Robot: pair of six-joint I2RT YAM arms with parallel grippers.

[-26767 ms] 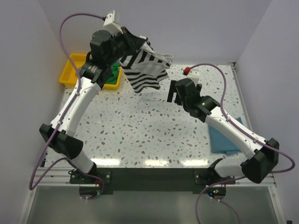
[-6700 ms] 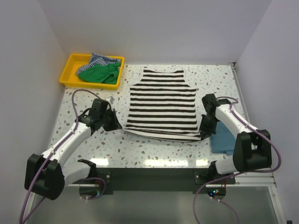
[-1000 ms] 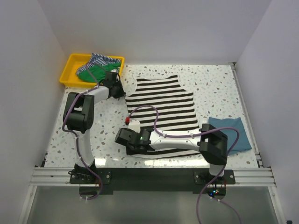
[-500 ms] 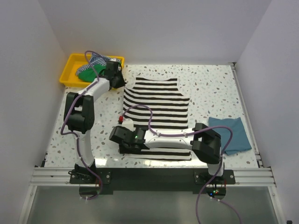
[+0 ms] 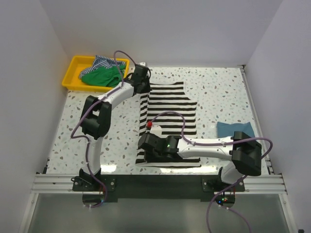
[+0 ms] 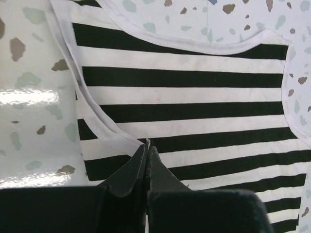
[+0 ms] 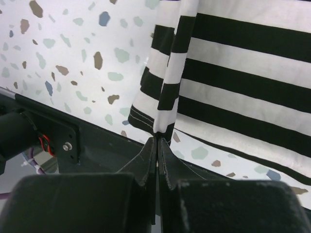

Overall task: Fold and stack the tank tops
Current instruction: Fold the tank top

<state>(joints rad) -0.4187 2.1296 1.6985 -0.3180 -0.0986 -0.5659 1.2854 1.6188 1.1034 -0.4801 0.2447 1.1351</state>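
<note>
At the centre of the desk (image 5: 218, 87) lies the black-and-white striped tank top (image 5: 172, 109), its left side doubled over, seemingly for a lengthwise fold. The left end effector (image 6: 146, 142) is clenched on the armhole edge at upper centre-left, its arm stretched far forward. The right end effector (image 7: 158, 138) pinches the hem corner, its arm crossing low along the bottom.

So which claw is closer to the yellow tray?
Left. The left gripper pinches the striped top just right of the tray, at the far side; the right gripper holds its hem by the table's near edge.
</note>
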